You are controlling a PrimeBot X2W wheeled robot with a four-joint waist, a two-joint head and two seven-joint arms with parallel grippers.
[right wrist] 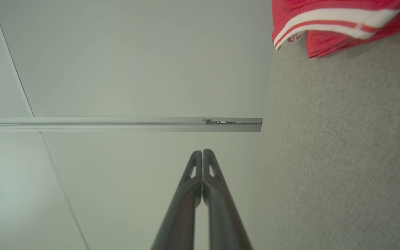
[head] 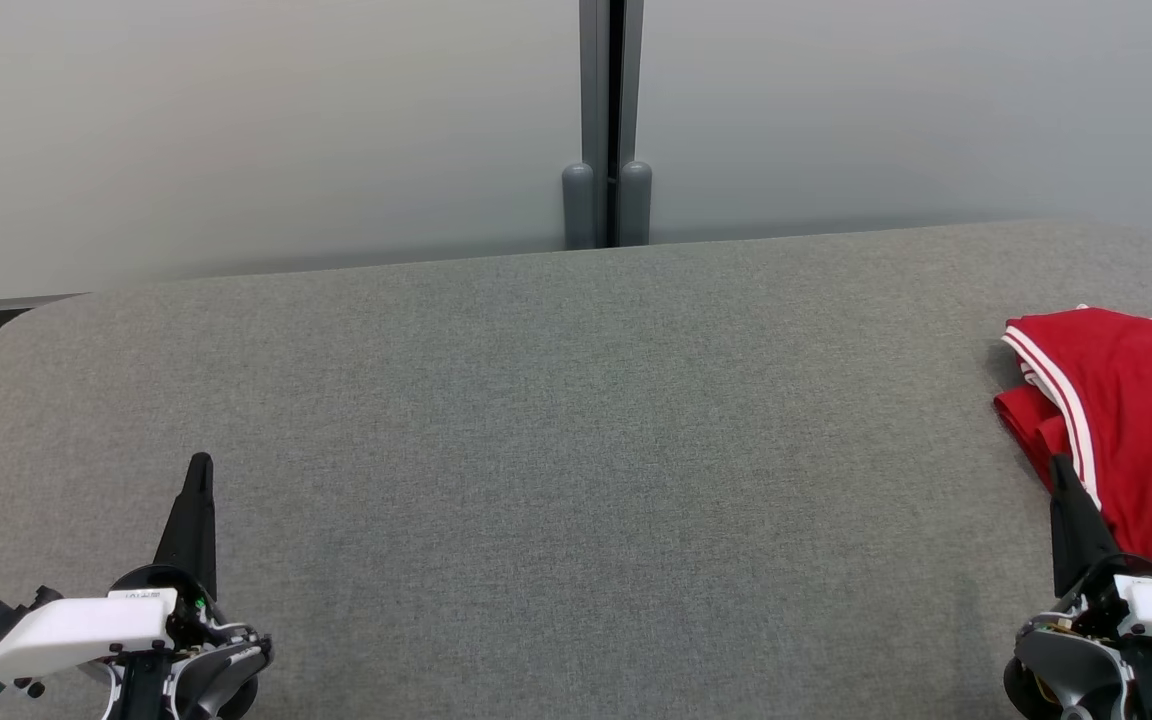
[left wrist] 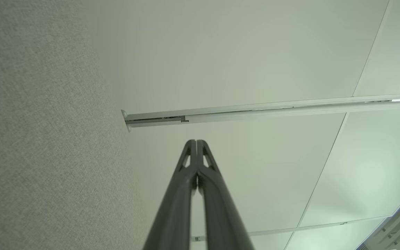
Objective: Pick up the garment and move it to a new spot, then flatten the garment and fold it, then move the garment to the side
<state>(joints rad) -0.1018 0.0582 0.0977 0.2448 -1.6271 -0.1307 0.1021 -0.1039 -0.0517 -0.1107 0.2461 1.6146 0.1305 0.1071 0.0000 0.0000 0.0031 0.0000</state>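
A red garment [head: 1126,415] with white stripes lies folded at the right edge of the grey fabric table [head: 576,440], partly cut off by the head view's border. Its striped hem [right wrist: 328,19] also shows at the top right of the right wrist view. My right gripper [head: 1058,465] is shut with nothing in it at the lower right, its tip overlapping the garment's near left edge in the head view. My left gripper [head: 200,463] is shut and holds nothing, low at the left over bare table. Both pairs of fingertips [left wrist: 196,142] [right wrist: 202,152] press together.
Pale frosted wall panels stand behind the table, joined by a grey post [head: 607,120] at the middle. The table's far edge and rounded corners lie close to that wall. A wide stretch of grey surface runs between the two grippers.
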